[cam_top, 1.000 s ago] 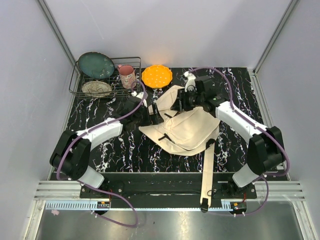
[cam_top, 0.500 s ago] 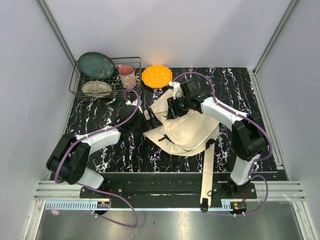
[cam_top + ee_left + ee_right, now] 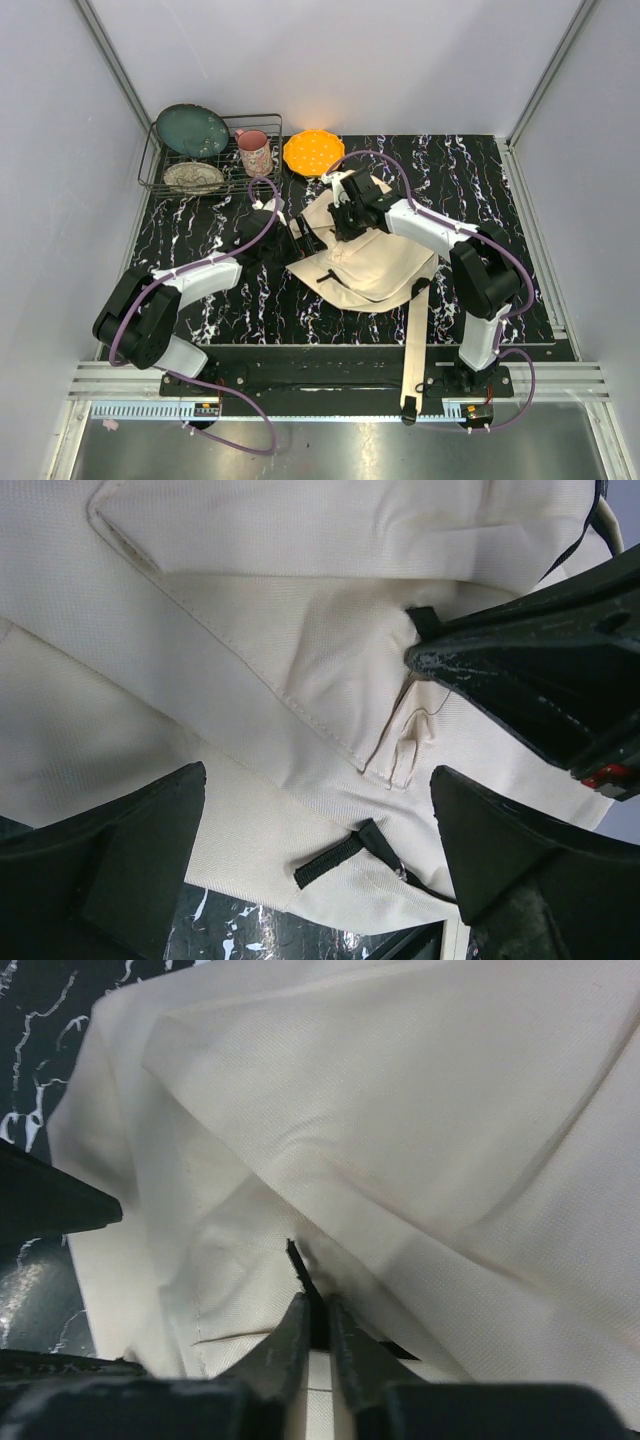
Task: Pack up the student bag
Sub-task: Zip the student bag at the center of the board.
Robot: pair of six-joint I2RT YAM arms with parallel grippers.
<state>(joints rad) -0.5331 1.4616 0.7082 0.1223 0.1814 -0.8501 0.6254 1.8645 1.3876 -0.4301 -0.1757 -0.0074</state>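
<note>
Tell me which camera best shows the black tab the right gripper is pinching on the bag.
Right wrist: the black tab stands clear between the right gripper's nearly shut fingers, against the student bag. Left wrist catches only a dark bit at those fingertips; from the top, the right arm covers it.

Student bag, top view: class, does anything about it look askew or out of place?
Yes. The student bag lies rumpled and slanted on the table, and one long webbing strap trails past the table's near edge onto the rail.
</note>
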